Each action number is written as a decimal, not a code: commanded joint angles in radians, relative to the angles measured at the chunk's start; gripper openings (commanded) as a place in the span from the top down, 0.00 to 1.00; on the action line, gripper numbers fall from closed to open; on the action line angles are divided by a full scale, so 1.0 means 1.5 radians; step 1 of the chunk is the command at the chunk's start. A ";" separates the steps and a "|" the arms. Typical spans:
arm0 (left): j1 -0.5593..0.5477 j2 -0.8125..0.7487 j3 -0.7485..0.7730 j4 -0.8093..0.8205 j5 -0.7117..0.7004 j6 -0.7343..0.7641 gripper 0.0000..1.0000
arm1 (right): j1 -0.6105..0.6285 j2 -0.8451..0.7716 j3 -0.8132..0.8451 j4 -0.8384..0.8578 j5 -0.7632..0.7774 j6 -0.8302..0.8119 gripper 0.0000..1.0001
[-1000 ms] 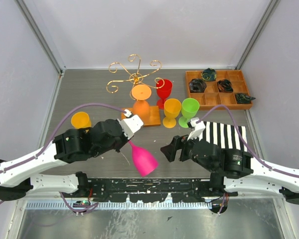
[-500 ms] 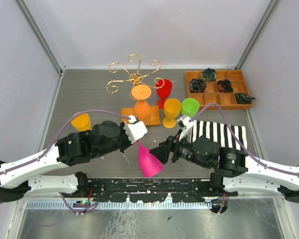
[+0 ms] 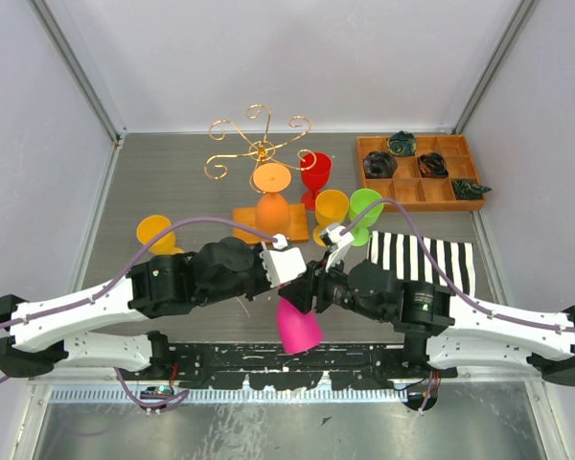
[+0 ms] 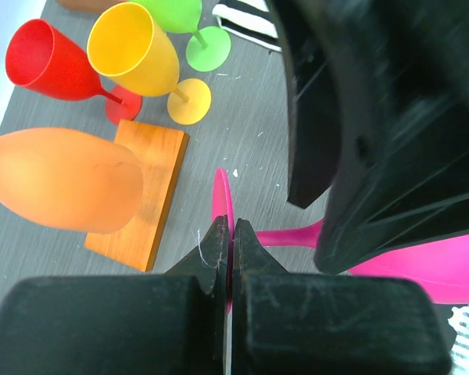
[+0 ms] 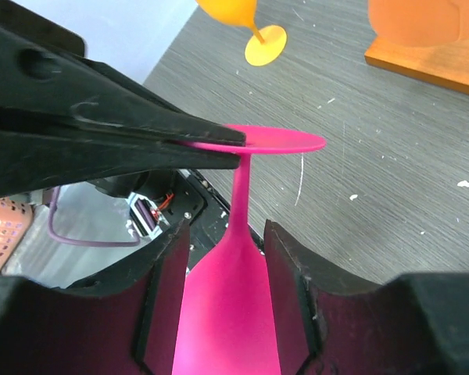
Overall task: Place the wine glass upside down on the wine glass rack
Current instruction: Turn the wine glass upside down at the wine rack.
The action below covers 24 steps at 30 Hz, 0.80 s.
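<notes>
The pink wine glass (image 3: 298, 327) hangs bowl-down above the table's near edge. My left gripper (image 3: 289, 277) is shut on the rim of its flat foot (image 4: 221, 197), seen edge-on between my fingertips in the left wrist view. My right gripper (image 3: 313, 289) is open, its jaws standing either side of the stem and upper bowl (image 5: 227, 312) with gaps on both sides. The gold wire wine glass rack (image 3: 259, 144) stands at the back on its orange-brown wooden base (image 3: 292, 226). An orange glass (image 3: 271, 199) hangs upside down on it.
Red (image 3: 315, 171), yellow (image 3: 331, 211) and green (image 3: 366, 206) glasses stand upright right of the rack's base. Another orange glass (image 3: 155, 232) stands at the left. A compartmented wooden tray (image 3: 439, 193) holds dark items at the back right. A striped cloth (image 3: 426, 259) lies in front of it.
My left gripper has carried the pink glass rightward, its bowl swinging down. My right gripper has moved left until its open jaws straddle the glass.
</notes>
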State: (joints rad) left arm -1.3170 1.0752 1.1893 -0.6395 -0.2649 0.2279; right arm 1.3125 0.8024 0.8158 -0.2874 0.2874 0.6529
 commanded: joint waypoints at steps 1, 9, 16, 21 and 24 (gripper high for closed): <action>-0.014 -0.006 0.024 0.027 0.002 0.011 1.00 | 0.000 0.021 0.016 0.032 -0.005 -0.008 0.52; -0.021 -0.018 0.006 0.030 0.000 0.015 1.00 | 0.000 0.040 -0.002 0.063 -0.005 0.017 0.57; -0.022 -0.011 0.000 0.030 -0.030 0.015 1.00 | 0.000 0.047 -0.026 0.075 0.022 0.051 0.62; -0.022 -0.008 0.001 0.028 -0.052 0.010 1.00 | 0.000 0.046 -0.039 0.075 0.040 0.068 0.61; -0.023 -0.010 0.001 0.028 -0.056 0.007 1.00 | 0.000 0.045 -0.048 0.081 0.044 0.075 0.62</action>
State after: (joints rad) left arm -1.3457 1.0714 1.1900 -0.6338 -0.3149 0.2401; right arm 1.3125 0.8730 0.7559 -0.1989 0.3202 0.7410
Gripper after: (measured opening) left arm 0.018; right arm 0.386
